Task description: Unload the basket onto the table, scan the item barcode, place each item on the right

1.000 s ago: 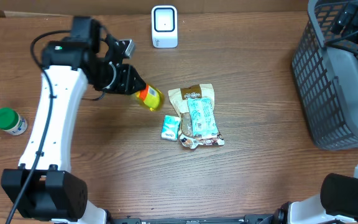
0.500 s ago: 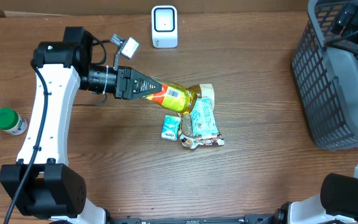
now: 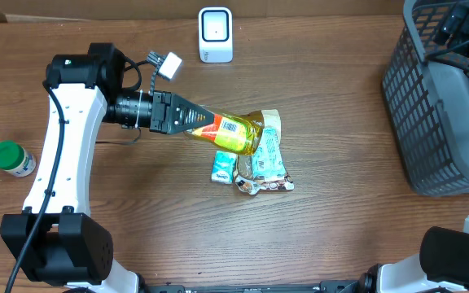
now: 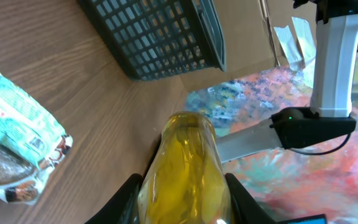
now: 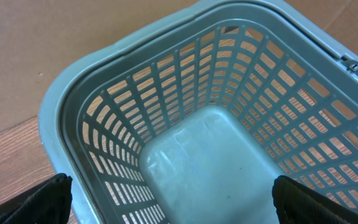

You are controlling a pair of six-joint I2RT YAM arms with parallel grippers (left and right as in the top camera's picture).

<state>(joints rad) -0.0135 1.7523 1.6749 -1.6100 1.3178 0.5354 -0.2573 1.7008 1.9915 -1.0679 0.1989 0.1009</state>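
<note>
Two arms, one bottle gripped above the packets

At the left edge a green-capped jar (image 3: 10,157) stands on the table (image 3: 137,228), well apart from everything else. To its right, the left gripper (image 3: 202,124) is closed partway on a yellow bottle (image 3: 238,134), its fingers (image 4: 126,199) pressed against both sides. The bottle lies nearly level with its long axis running left to right, the free end pointing right and slightly toward the near side. On the upper face of its orange label is a white patch that seems to be a barcode; no print is legible.

The bottle's right end overlaps the snack packets (image 3: 265,155); whether it touches them I cannot tell. A teal packet (image 3: 224,167) lies just left of that pile, and the writing on all of them is too small to read. The white scanner (image 3: 216,34) stands at the far edge, apart from the bottle.

At the far right, the right gripper (image 5: 173,202) hangs wide open, holding nothing, over the grey basket (image 5: 185,56).
</note>
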